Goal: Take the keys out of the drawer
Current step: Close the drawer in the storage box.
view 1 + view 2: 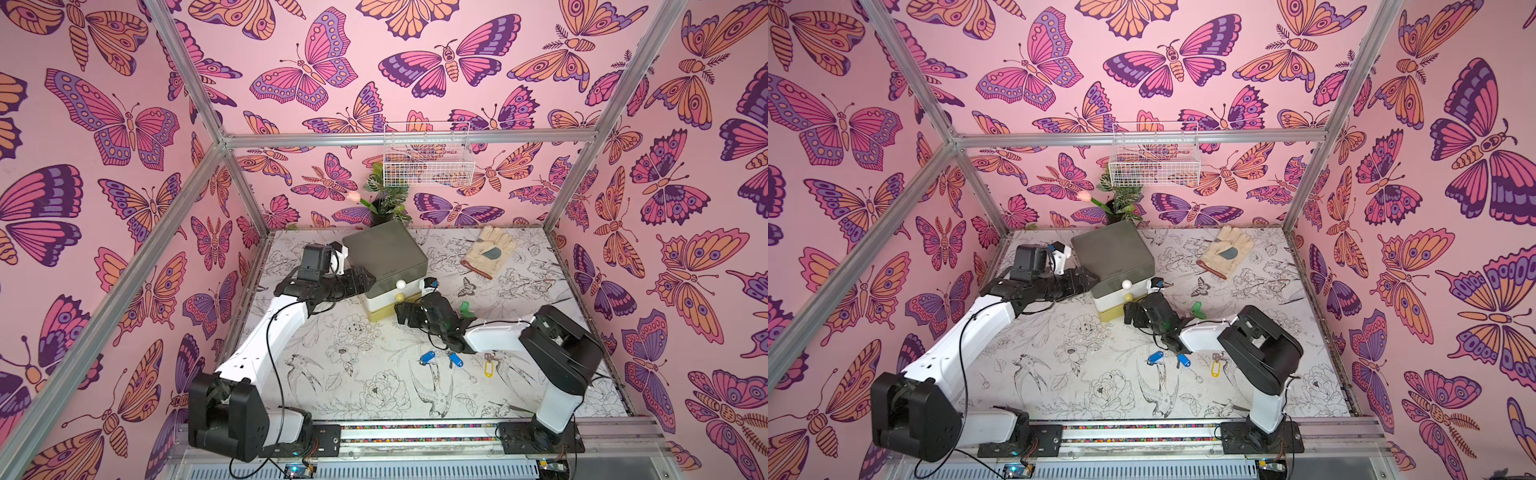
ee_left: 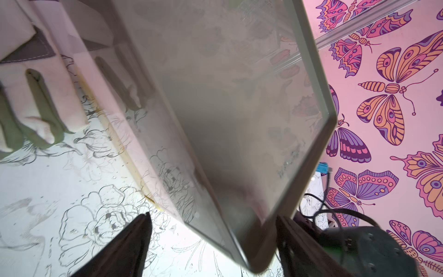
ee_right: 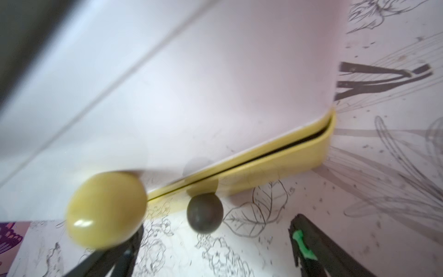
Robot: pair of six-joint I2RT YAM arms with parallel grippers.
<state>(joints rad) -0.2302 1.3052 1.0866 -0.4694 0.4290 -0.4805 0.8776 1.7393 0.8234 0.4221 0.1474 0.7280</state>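
Note:
The drawer unit (image 1: 386, 257) is a small box with a grey-green top, white drawer fronts with ball knobs, and a yellow bottom drawer (image 3: 275, 156). That drawer shows only a thin dark gap. Four keys lie on the table: two with blue tags (image 1: 427, 357) (image 1: 456, 359), one yellow (image 1: 489, 369), one green (image 1: 464, 308). My left gripper (image 1: 365, 279) is open, its fingers astride the box's front left corner. My right gripper (image 3: 211, 247) is open just in front of the drawers, with the yellow knob (image 3: 105, 208) by one finger and a dark knob (image 3: 205, 212) ahead.
A cream work glove (image 1: 490, 251) lies at the back right of the table. A potted plant (image 1: 384, 195) stands behind the box. A white wire basket (image 1: 428, 156) hangs on the back wall. The metal frame posts (image 1: 561, 208) border the table.

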